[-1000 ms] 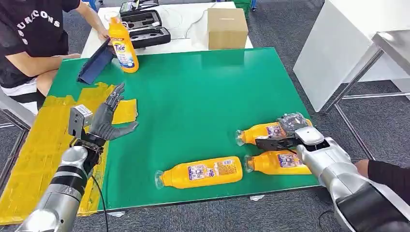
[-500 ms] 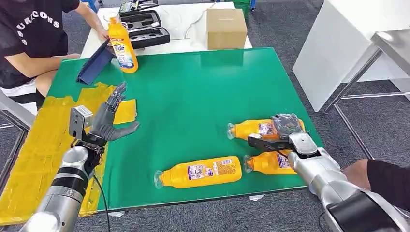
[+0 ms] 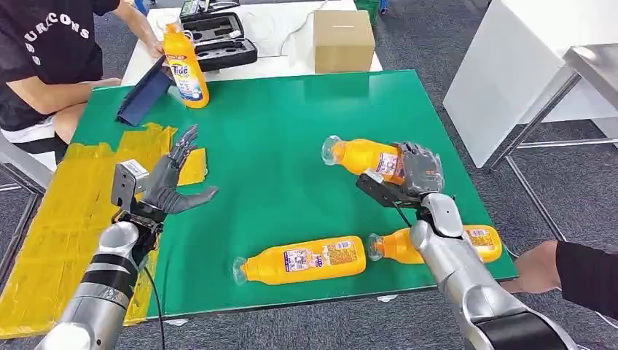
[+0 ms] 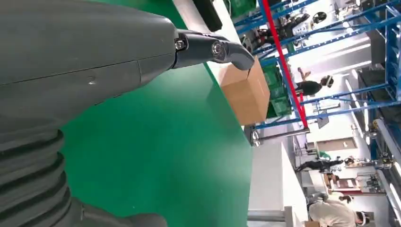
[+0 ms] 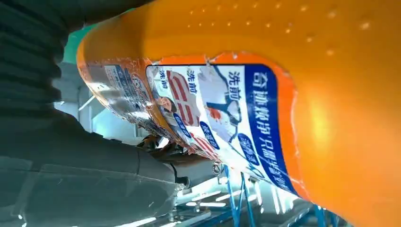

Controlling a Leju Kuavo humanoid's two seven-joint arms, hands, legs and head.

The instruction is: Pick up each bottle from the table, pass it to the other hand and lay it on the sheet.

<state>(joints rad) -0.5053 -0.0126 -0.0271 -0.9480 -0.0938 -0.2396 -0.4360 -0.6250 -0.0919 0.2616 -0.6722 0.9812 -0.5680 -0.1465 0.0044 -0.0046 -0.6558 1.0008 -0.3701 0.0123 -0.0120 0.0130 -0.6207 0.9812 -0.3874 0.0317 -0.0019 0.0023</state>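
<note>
My right hand (image 3: 415,172) grips an orange bottle (image 3: 362,156) and holds it above the green table (image 3: 291,124), its clear cap pointing left. The same bottle (image 5: 293,94), with its blue and white label, fills the right wrist view beside the grey thumb (image 5: 94,179). Two more orange bottles lie near the front edge: one (image 3: 302,259) in the middle, one (image 3: 437,245) partly behind my right forearm. My left hand (image 3: 169,184) hovers open at the table's left, fingers spread, over the yellow sheet (image 3: 65,211). In the left wrist view a finger (image 4: 213,47) reaches out over the green top.
An upright orange detergent bottle (image 3: 184,65) and a dark blue folder (image 3: 143,95) stand at the back left. A seated person in black (image 3: 44,58) is by that corner. Another person's hand (image 3: 538,267) rests near the front right corner. A cardboard box (image 3: 342,40) sits behind.
My right hand has lifted the gripped bottle off the table and carried it up and to the left. The left hand has barely shifted. The person's hand at the right has come nearer.
</note>
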